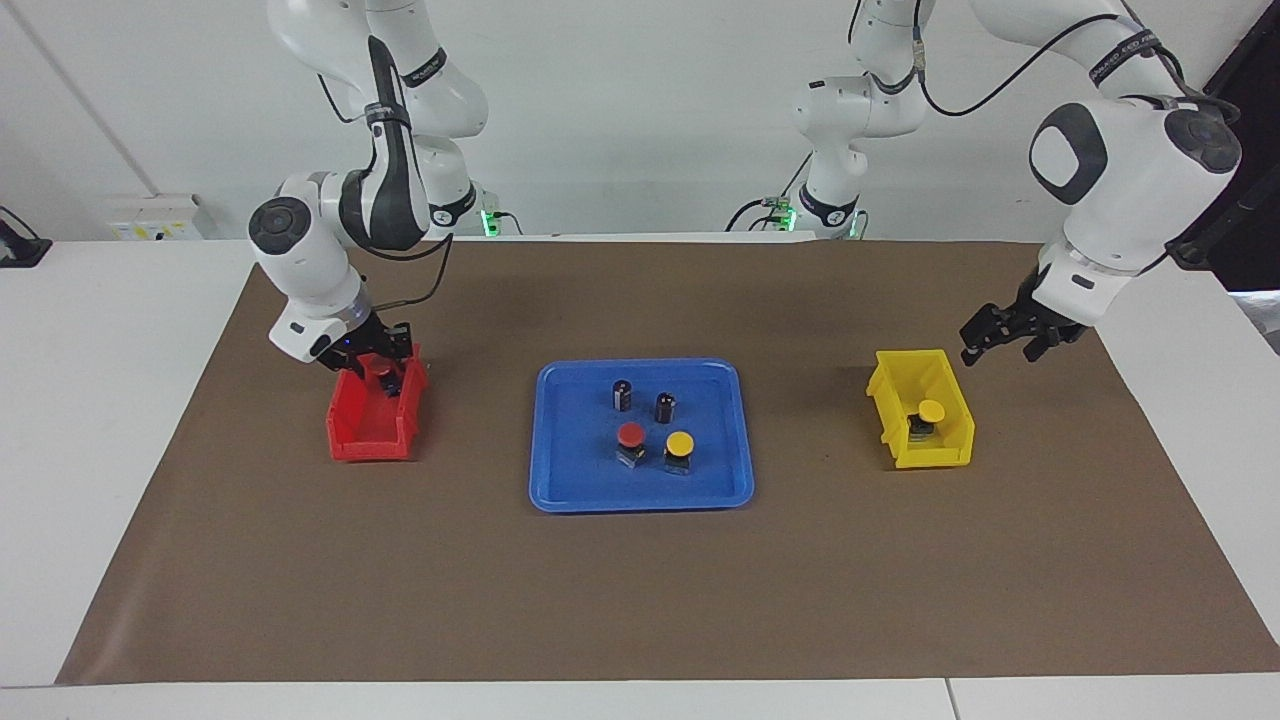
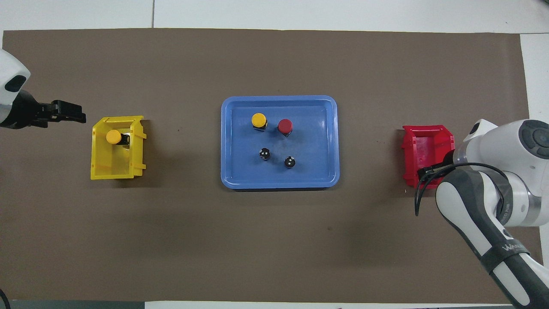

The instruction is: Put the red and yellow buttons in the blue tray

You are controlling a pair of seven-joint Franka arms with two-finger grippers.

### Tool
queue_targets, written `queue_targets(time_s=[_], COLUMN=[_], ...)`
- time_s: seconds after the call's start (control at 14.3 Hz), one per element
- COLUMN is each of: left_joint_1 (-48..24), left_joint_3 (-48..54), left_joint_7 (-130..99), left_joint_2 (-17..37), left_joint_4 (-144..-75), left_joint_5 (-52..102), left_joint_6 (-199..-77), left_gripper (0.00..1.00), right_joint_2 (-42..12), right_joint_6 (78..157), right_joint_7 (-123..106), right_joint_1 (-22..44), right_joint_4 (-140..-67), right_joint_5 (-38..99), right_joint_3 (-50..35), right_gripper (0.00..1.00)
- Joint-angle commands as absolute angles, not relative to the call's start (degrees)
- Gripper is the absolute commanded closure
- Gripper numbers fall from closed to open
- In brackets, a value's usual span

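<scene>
Two buttons in the tray, two still in the bins.

The shallow, round-cornered plastic blue tray [image 1: 560, 480] holds one red button [image 1: 630, 441], one yellow button [image 1: 679, 449] and two dark cylinders [image 1: 622, 394]. A second yellow button [image 1: 928, 416] sits in the boxy yellow bin [image 1: 940, 455]. The right claw [image 1: 385, 372] dips into the red bin [image 1: 365, 440], seemingly at a red cap; I cannot tell its grip. The left claw [image 1: 1000, 335] hangs over the brown surface [image 1: 640, 600] by the yellow bin, spread wide.
</scene>
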State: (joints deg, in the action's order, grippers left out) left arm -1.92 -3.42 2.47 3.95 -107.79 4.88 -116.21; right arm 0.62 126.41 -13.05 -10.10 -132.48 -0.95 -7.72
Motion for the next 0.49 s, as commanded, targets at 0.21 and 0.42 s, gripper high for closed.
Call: queue_targets(time_s=[0.21,0.42], left_joint_1=[-2.99,-4.12], left_joint_3=[-2.64,-2.64], left_joint_7=[2.11,-2.63], left_joint_2=[5.10,5.10], left_joint_4=[-113.73,-116.97], left_joint_5=[5.62,5.45], left_joint_6=[-123.48,-125.84], left_gripper=[0.17,0.26], right_joint_2=[2.29,1.50], right_joint_6=[127.79,125.96], right_joint_7=[-14.77,-14.77], right_joint_1=[-10.99,-10.99], right_joint_4=[-134.03,-131.07], right_joint_5=[-0.18,-0.26], right_joint_3=[-8.00,-8.09], right_gripper=[0.75,0.81])
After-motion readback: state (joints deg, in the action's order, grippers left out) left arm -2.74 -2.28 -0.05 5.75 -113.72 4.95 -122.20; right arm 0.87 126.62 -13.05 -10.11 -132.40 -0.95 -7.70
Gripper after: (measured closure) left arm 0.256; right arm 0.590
